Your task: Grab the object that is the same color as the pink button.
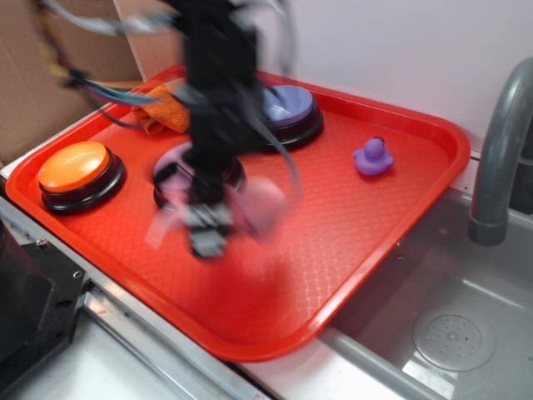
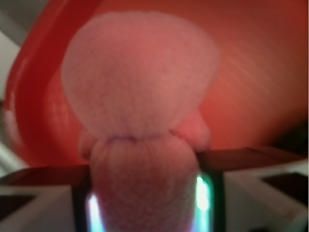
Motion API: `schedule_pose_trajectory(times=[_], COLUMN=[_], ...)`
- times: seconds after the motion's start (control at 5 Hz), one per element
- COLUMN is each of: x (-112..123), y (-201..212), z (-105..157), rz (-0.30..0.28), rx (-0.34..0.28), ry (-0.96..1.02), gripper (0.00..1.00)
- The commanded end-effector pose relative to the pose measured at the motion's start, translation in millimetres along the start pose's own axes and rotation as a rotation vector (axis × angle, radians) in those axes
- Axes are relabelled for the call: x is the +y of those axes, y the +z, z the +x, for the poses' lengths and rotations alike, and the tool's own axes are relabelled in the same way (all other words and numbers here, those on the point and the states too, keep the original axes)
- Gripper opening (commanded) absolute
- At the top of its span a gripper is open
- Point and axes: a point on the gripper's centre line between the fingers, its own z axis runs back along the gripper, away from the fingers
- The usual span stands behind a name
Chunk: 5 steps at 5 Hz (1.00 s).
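The pink plush bunny (image 2: 140, 96) fills the wrist view, its body squeezed between my two fingers (image 2: 82, 203) with its round head pointing away. In the exterior view the bunny (image 1: 260, 208) is a blurred pink shape held above the red tray (image 1: 400, 208). My gripper (image 1: 215, 223) is shut on it, just in front of the pink button (image 1: 175, 167). The arm hides most of that button, and everything around the gripper is motion-blurred.
An orange button (image 1: 77, 167) sits at the tray's left and a blue-purple button (image 1: 290, 107) at the back. A purple rubber duck (image 1: 373, 157) stands to the right, an orange cloth (image 1: 162, 108) at the back left. A grey sink and faucet (image 1: 500, 150) lie right of the tray.
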Motion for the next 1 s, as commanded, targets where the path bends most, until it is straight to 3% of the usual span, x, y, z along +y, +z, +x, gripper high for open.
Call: schedule_pose_trajectory(times=[0.0,0.4,0.8], x=[-17,-27,-18], y=[99,198,220], z=[-71,-67,-69], rz=[0.13,0.13,0.096], rx=[-0.185,-0.184,-0.198], ry=[0.293,0.391,0.384], gripper=[0.0,0.0,0.0])
